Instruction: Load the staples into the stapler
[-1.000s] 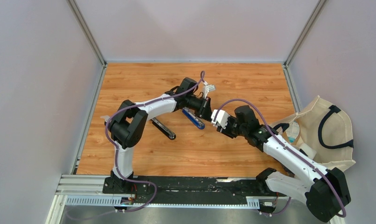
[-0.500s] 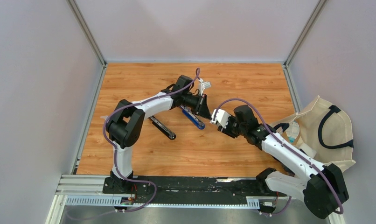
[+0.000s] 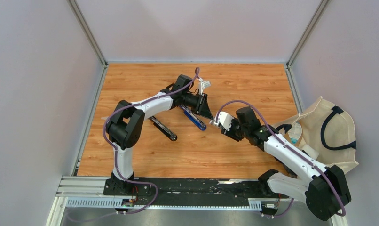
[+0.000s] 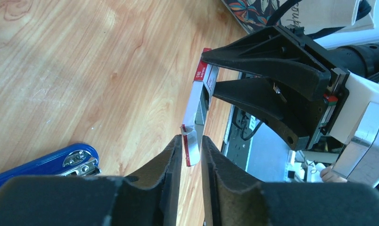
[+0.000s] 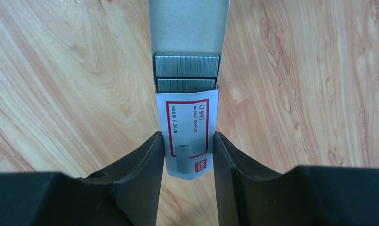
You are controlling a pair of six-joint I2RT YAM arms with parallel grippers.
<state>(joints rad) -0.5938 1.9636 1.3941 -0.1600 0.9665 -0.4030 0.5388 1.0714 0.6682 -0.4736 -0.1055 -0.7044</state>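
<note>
The right gripper (image 5: 188, 141) is clamped on the sides of a small white cardboard box with a red-bordered label (image 5: 186, 117), over the wooden table (image 5: 60, 70). The box's tray is slid out, baring grey metal staple strips (image 5: 186, 70). The left gripper (image 4: 191, 141) stands narrowly parted around the box's end flap, beside the blue stapler (image 4: 42, 162) lying on the table.

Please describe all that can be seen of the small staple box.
The staple box is tiny white cardboard with a red-framed label. One end is open, showing two grey staple strips on a grey cardboard flap or tray. The right gripper clamps its sides; that grey piece's tip lies between the fingers of the left gripper.
</note>
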